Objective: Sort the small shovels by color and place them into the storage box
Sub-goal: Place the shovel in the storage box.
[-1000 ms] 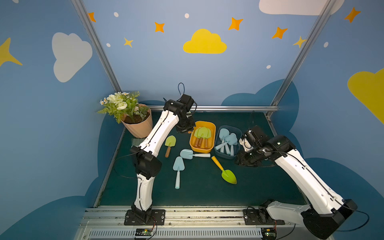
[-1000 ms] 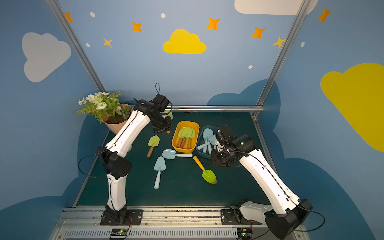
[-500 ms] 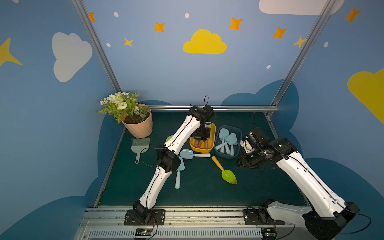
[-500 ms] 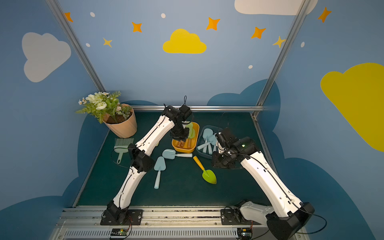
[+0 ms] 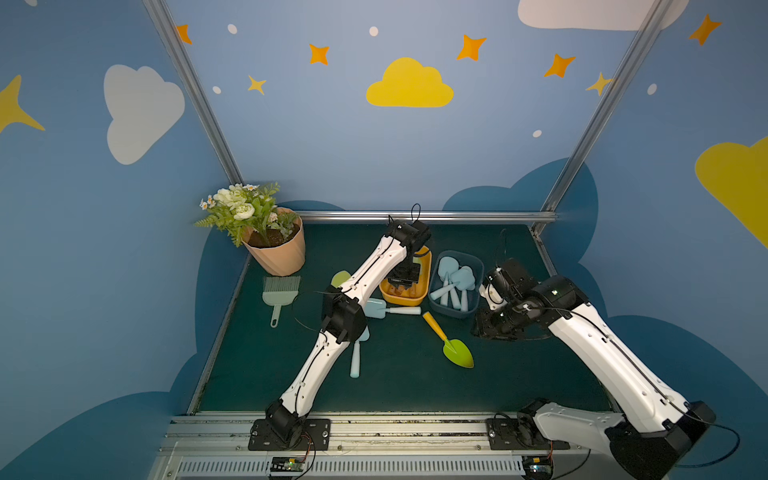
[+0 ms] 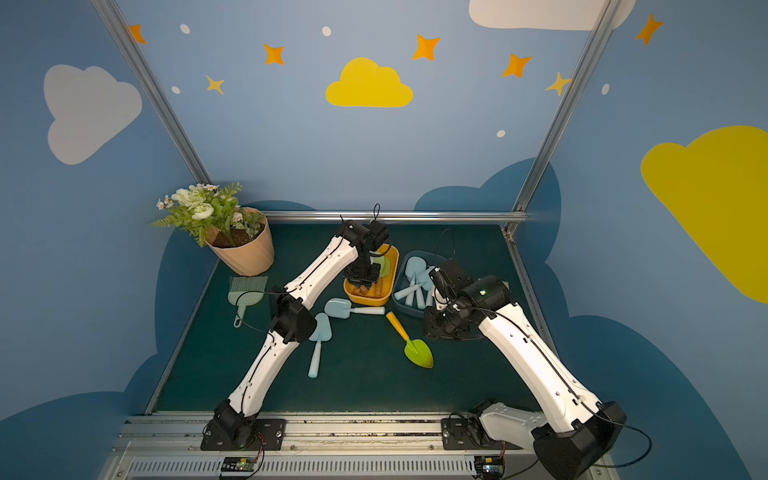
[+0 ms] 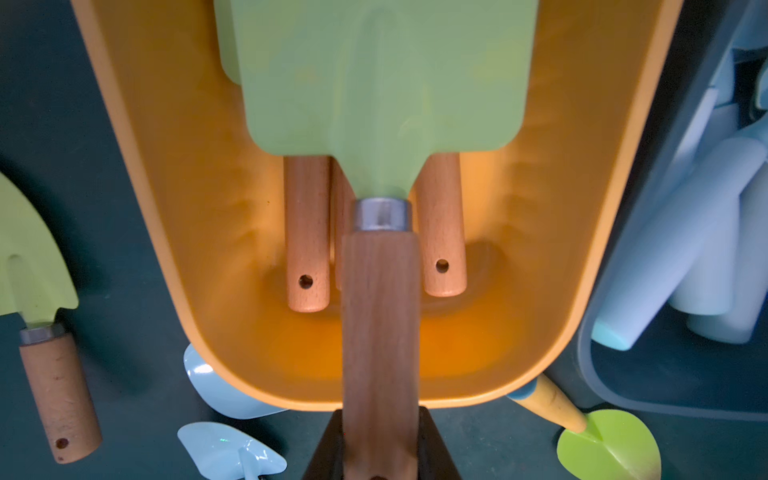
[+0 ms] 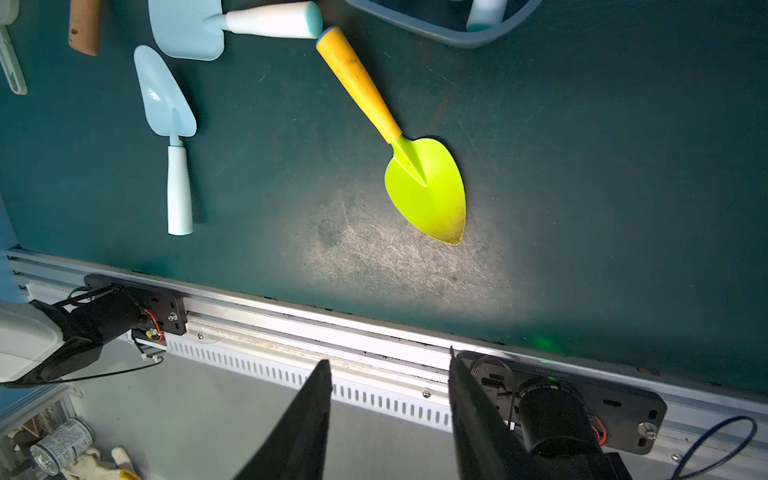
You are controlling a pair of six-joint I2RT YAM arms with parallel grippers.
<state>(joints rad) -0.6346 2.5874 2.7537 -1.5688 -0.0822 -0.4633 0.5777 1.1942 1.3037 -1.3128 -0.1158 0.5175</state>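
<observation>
Green shovel [image 7: 380, 291], wooden handle: gripped at the handle by the left pincer [image 7: 380, 451], whose fingers [image 7: 430, 453] are pressed against both sides of it. The blade extends ahead of the pincer into the orange box [image 7: 166, 232], above the wooden-handled shovels [image 7: 307, 232] lying inside; contact with them cannot be determined. Left arm: reaches from its base across the tabletop [image 5: 415, 395], elbow bent, wrist turned down so the pincer hangs over the box. Right arm: folded low, its wrist just beside the grey-blue box [image 5: 478, 266] holding the light blue shovels [image 5: 453, 278]. Right pincer [image 8: 390, 399]: spread, pinching nothing, tips above the tabletop. A lime shovel [image 8: 424, 187] with an orange handle lies flat on the tabletop ahead of that pincer, well apart from it. Two loose blue shovels [image 8: 166, 99] lie farther off to its side.
</observation>
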